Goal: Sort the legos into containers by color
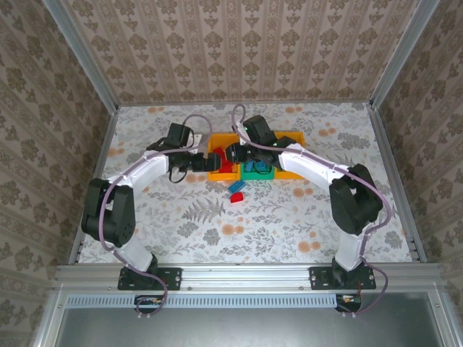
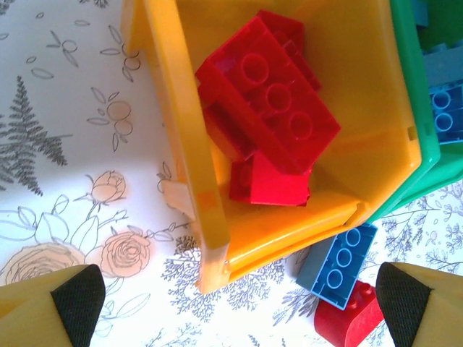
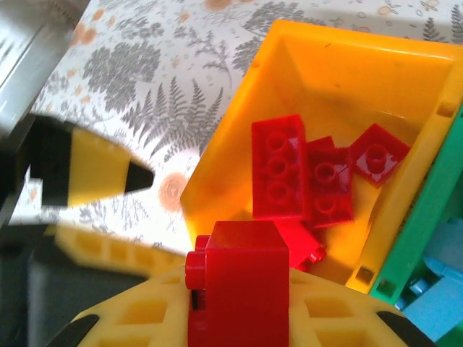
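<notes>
Right gripper [image 3: 239, 322] pressed together on a small red studded plastic brick [image 3: 239, 271], poised above the near corner of the orange-yellow open plastic bin [image 3: 239, 130]. Left gripper [image 2: 239, 303] spread wide, holding nothing, hanging over that same bin's outer corner and the floral table cover [image 2: 72, 144].

Judged step: dropping a red piece in with its own colour. Next: carry the brick a little past the wall, over the bin floor, then part the jaws; mind the left gripper close alongside. Sorting judged nearly done, with just two pieces seen loose beside the bins: a blue studded brick [image 2: 338, 264] just by the bin's corner, and a loose red piece [image 2: 347, 322] touching or almost touching it, partly cut off at the frame edge.

Contents: several red bricks [image 2: 275, 108] heaped in the orange-yellow bin, no other colour seen among them. Blue bricks [image 2: 445, 108] in the green plastic bin [image 2: 412, 108] set tight against its side. Second orange-yellow bin [image 1: 295, 135] beyond the green one, mostly hidden under the right arm [image 1: 318, 168]; contents impossible to tell.
</notes>
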Robot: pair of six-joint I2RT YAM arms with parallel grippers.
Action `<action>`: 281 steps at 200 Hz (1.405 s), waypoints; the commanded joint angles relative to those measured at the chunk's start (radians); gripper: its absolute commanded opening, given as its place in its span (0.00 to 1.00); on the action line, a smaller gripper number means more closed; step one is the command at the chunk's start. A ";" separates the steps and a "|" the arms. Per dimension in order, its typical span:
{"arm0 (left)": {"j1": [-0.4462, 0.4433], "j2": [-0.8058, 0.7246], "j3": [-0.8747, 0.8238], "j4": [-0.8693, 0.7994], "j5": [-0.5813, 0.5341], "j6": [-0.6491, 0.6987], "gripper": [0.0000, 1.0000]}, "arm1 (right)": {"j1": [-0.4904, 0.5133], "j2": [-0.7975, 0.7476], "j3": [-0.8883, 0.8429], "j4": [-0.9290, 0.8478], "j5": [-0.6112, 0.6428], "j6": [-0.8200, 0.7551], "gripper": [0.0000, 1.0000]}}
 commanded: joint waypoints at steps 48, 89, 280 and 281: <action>-0.034 -0.062 -0.140 0.069 0.047 0.053 1.00 | -0.044 0.212 0.259 -0.170 0.085 0.215 0.30; -0.160 -0.068 -0.185 0.078 0.049 0.153 1.00 | -0.055 0.286 0.340 -0.221 0.071 0.236 0.48; -0.392 0.117 -0.069 0.049 -0.083 0.193 0.98 | -0.081 0.011 0.103 -0.157 0.097 0.237 0.63; -0.392 0.119 -0.068 0.051 -0.083 0.193 0.98 | -0.081 0.010 0.102 -0.157 0.097 0.237 0.63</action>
